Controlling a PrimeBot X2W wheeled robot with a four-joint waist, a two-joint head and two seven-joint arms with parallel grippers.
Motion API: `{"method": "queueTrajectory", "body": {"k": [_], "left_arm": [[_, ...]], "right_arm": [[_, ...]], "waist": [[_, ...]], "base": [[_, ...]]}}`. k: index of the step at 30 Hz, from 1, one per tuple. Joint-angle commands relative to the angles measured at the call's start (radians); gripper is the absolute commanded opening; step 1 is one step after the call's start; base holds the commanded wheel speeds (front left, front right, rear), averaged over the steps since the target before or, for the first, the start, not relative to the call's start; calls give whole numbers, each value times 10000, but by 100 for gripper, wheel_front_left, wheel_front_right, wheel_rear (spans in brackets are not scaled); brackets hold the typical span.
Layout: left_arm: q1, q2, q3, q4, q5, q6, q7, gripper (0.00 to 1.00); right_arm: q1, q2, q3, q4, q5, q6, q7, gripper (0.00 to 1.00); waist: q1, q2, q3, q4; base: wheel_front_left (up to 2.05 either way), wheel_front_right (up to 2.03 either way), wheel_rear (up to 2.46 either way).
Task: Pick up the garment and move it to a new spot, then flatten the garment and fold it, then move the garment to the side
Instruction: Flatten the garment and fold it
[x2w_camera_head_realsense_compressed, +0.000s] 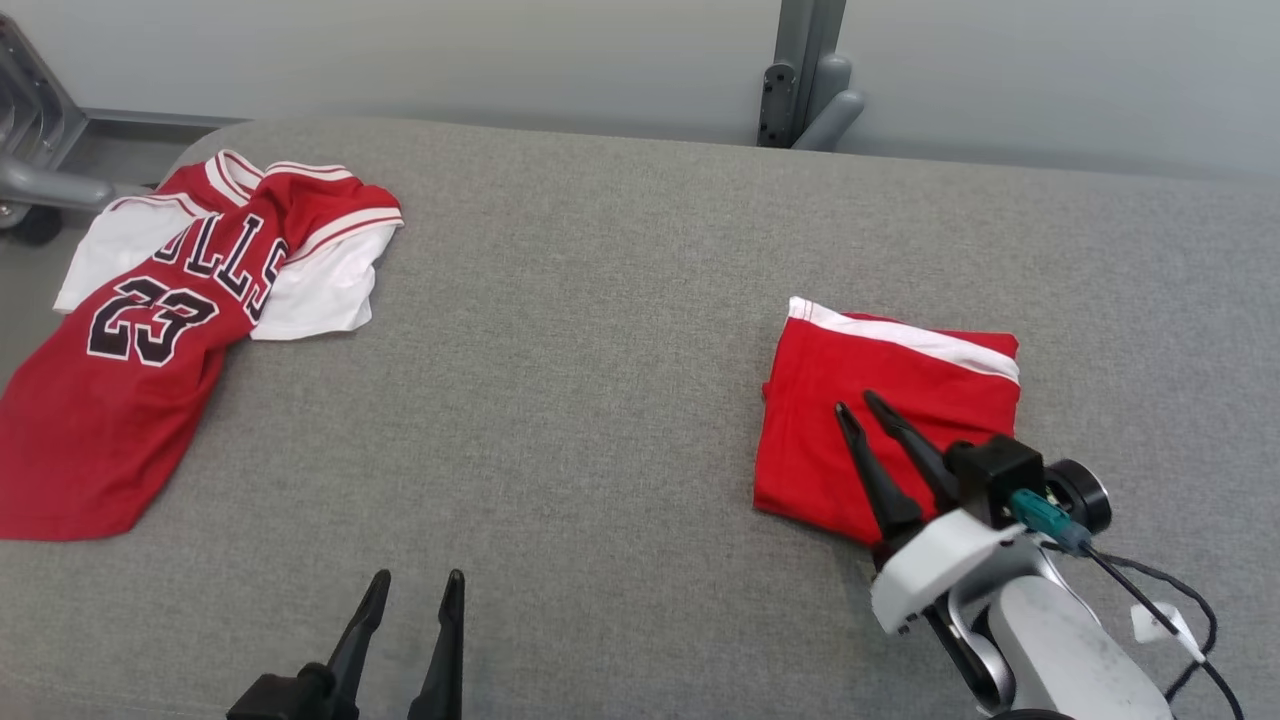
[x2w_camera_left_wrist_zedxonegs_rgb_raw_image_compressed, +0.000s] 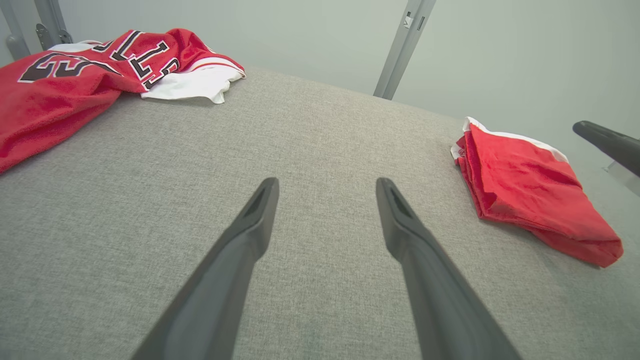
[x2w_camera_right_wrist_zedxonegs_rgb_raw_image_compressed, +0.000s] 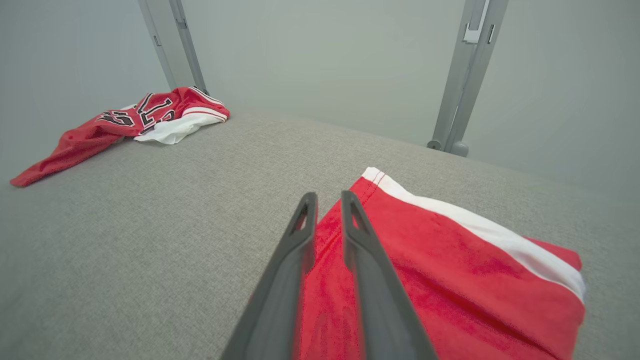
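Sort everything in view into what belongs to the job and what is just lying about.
Job: folded red garment; right tool over it; grey padded table it lies on.
Lying about: crumpled number 23 jersey at the far left; grey post behind the table; left tool, open, idle.

One grey fabric-covered counter carries two red garments: one Bulls 23 jersey at the far left, one folded white-striped garment at the right. Two grippers, left gripper and right gripper, have two dark fingers each.
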Motion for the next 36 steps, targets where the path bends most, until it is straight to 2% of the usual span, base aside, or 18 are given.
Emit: {"method": "queueTrajectory", "body": {"k": [1, 5, 10, 18, 24, 36], "left_arm": [[201, -4, 107, -14, 99, -2, -4, 100], [543, -65, 446, -31, 137, -2, -4, 100], [788, -101, 607, 88, 230, -2, -4, 100], [983, -209, 1018, 302, 300, -2, -4, 100], [1110, -265, 1330, 280, 449, -2, -4, 100], [1059, -285, 1327, 158, 551, -2, -4, 100]], "right_arm": [[486, -64, -298, -316, -203, -11, -24, 100], [1685, -110, -1548, -1615, -698, -11, -18, 100], [3091, -114, -2826, -2610, -1234, -11, -18, 100], [4553, 312, -4496, -3012, -1687, -11, -18, 100], [4957, 600, -5076, -2764, -1811, -11, -18, 100], [4784, 850, -4915, -2545, -1823, -11, -18, 100]], "waist": [[-1, 0, -329, -72], [-1, 0, -743, -207], [-1, 0, -1090, -284], [-1, 0, -1368, -423], [-1, 0, -1450, -515], [-1, 0, -1501, -562]], "base": [[0, 0, 0], [0, 0, 0], [0, 0, 0], [0, 0, 0], [0, 0, 0], [0, 0, 0]]}}
